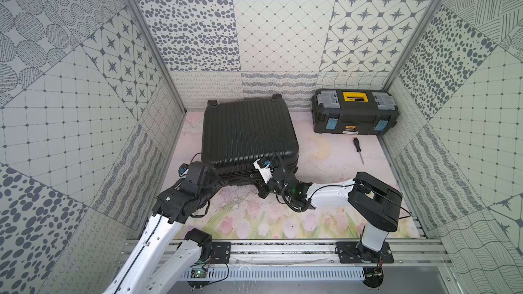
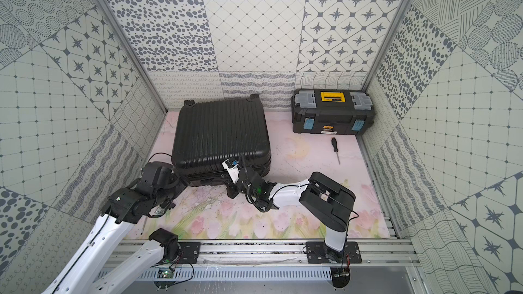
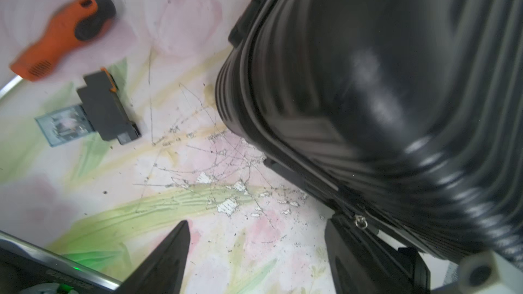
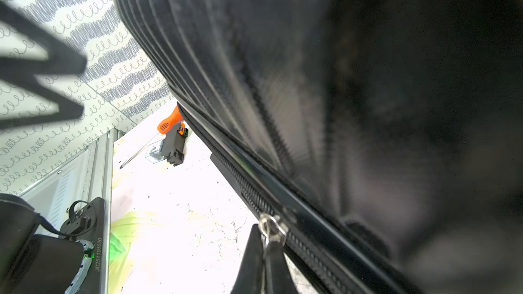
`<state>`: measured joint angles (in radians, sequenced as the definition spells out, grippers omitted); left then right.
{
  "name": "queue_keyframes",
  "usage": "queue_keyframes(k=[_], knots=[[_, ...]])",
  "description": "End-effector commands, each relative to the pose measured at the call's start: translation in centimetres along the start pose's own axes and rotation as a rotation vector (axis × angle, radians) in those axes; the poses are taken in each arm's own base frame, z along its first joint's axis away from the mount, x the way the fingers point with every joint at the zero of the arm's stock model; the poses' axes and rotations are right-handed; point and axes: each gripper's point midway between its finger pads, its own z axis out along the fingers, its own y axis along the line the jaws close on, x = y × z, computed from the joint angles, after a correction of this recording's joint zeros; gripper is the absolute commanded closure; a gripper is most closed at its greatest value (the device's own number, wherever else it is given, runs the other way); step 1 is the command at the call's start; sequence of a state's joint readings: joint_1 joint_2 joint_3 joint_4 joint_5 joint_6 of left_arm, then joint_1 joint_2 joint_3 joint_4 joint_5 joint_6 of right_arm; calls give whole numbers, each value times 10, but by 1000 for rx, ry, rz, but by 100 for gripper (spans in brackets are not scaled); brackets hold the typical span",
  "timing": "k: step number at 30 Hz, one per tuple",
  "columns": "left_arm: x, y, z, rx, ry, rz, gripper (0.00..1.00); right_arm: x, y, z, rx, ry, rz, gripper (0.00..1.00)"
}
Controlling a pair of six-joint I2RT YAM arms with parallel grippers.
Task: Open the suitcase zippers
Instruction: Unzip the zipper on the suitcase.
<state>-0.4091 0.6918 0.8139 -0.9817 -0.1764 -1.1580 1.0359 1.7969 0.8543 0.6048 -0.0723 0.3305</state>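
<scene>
Right gripper [image 4: 264,238] sits closest in its wrist view, fingers pressed together on the metal pull [image 4: 272,226] of the zipper [image 4: 311,255], which runs along the side of the suitcase [image 1: 249,134] facing the arms. Left gripper [image 3: 259,222] is spread wide over the mat [image 3: 169,165], holding nothing, one finger [image 3: 353,250] just beside that seam. Suitcase lies flat at the mat's back left, wheels toward the back wall, well apart from the toolbox [image 1: 355,111].
</scene>
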Motion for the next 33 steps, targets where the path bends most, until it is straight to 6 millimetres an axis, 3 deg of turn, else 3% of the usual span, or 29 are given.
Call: queue_keyframes(k=[1, 11, 17, 28, 33], knots=[[17, -20, 20, 161, -9, -351, 26, -49, 5, 1, -63, -158, 87, 100], [41, -60, 82, 245, 40, -441, 33, -37, -20, -22, 5, -156, 112, 100], [47, -66, 103, 250, 34, -489, 36, -29, -22, -25, 5, -147, 120, 100], [58, -96, 115, 331, 51, -503, 36, -23, -17, -16, -35, -130, 142, 100], [57, -99, 115, 331, 39, -492, 36, -15, -17, -13, -41, -108, 153, 100]])
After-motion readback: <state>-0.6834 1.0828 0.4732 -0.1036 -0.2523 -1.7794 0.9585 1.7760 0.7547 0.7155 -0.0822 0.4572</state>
